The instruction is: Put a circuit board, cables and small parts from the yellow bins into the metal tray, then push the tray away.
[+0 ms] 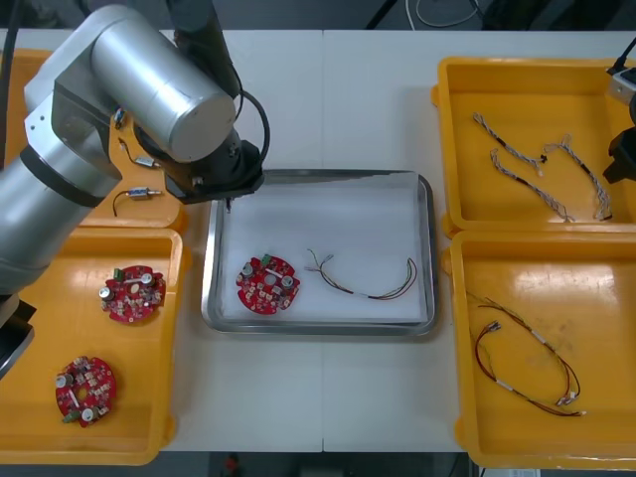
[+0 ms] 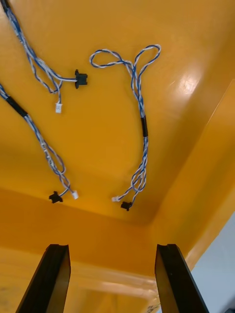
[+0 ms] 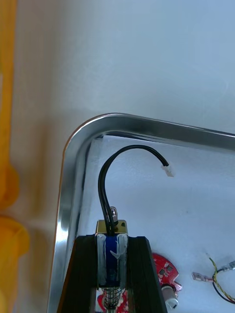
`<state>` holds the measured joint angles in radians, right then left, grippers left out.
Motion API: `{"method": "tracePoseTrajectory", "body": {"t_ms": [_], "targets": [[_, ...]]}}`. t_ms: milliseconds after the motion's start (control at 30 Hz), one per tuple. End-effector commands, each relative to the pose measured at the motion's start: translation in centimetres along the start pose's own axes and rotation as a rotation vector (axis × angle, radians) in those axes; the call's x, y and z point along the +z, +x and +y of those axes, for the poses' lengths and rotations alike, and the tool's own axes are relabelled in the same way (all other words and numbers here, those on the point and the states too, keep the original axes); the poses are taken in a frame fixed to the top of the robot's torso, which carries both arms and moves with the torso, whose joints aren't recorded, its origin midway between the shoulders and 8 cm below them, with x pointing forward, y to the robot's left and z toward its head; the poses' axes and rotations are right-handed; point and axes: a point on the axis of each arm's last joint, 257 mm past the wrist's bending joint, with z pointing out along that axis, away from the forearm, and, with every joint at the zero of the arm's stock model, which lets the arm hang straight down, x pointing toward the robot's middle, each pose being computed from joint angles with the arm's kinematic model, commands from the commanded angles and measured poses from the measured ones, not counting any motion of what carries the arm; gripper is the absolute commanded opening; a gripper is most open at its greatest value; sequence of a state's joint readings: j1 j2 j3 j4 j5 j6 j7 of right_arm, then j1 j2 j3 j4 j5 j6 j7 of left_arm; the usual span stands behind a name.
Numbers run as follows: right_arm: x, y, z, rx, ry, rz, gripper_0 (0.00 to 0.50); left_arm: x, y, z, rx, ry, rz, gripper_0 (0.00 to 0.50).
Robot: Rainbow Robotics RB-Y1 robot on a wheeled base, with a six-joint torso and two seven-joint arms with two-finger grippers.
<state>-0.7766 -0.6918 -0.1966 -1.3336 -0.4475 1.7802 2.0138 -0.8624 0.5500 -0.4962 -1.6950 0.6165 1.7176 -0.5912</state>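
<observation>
My left end effector (image 3: 111, 242) hovers over the far left corner of the metal tray (image 1: 426, 248), clamped on a small metal part (image 3: 111, 257) trailing a black cable (image 3: 139, 146). A circuit board (image 1: 267, 284) and a red and yellow cable (image 1: 370, 286) lie inside the tray. My right end effector (image 2: 112, 252), fingers apart, hangs over blue and white cables (image 2: 139, 122) in a yellow bin (image 2: 186, 161).

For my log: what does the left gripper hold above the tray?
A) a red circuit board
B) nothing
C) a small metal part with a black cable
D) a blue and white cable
C: the jaws of the left gripper clamp a small metal part trailing a black cable.
</observation>
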Motion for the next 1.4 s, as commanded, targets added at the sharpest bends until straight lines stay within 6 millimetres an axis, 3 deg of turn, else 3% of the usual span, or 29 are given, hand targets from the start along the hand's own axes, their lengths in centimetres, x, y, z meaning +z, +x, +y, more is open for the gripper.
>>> {"method": "tracePoseTrajectory", "body": {"t_ms": [33,500,733,767,800,833,867,1167,1400], "targets": [[-2.9,-3.3,-4.3,0.041,0.062,-0.093,0.500,1.5,1.2,-1.5,0.093,0.027,-0.027,0.002],[0.4,-7.0,-6.2,0.092,0.057,-0.205,0.500,4.6,2.0,-1.9,0.103,0.024,-0.065,0.002],[2.1,-7.0,-6.0,0.115,0.046,-0.216,0.500,5.2,1.7,-2.0,0.091,0.030,-0.080,0.010],[2.6,-7.2,-5.7,0.122,0.039,-0.222,0.500,5.2,1.7,-2.1,0.090,0.032,-0.081,0.101],[2.9,-7.3,-5.6,0.128,0.037,-0.229,0.500,5.2,1.7,-2.1,0.087,0.031,-0.082,0.284],[3.1,-7.4,-5.6,0.131,0.036,-0.233,0.500,5.2,1.5,-2.0,0.086,0.030,-0.086,0.356],[3.5,-7.5,-5.4,0.138,0.032,-0.238,0.500,5.2,1.5,-2.0,0.082,0.028,-0.088,0.496],[5.9,-7.1,-3.8,0.183,-0.005,-0.222,0.500,5.1,1.4,-2.3,0.063,0.039,-0.096,0.500],[7.6,-7.1,-2.9,0.202,-0.008,-0.221,0.500,3.6,0.9,-2.6,0.053,0.044,-0.108,0.500]]}}
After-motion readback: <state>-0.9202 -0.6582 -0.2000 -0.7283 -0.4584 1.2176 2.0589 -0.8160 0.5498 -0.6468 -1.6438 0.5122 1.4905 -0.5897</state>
